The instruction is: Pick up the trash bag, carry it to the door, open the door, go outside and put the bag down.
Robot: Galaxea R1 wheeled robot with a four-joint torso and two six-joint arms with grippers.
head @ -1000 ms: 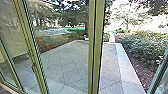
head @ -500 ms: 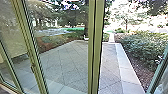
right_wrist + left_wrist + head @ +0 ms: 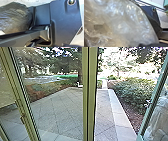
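The trash bag (image 3: 125, 25) is crinkled, see-through plastic, close up at the left wrist; the dark, glossy plastic (image 3: 15, 16) in the right wrist view, beside the robot's own plate, is probably part of it. I cannot tell whether the left end effector or the right end effector is clenched, released or grasping the bag.

Ahead stand a green middle post (image 3: 89, 97), a left frame (image 3: 20, 102) and a slanting right frame (image 3: 156, 97). Beyond lie paving (image 3: 57, 109), a pale stone border (image 3: 120, 112) and, on the right, shrubs (image 3: 135, 92). Compared with the earlier frame, the head camera is aimed further right.
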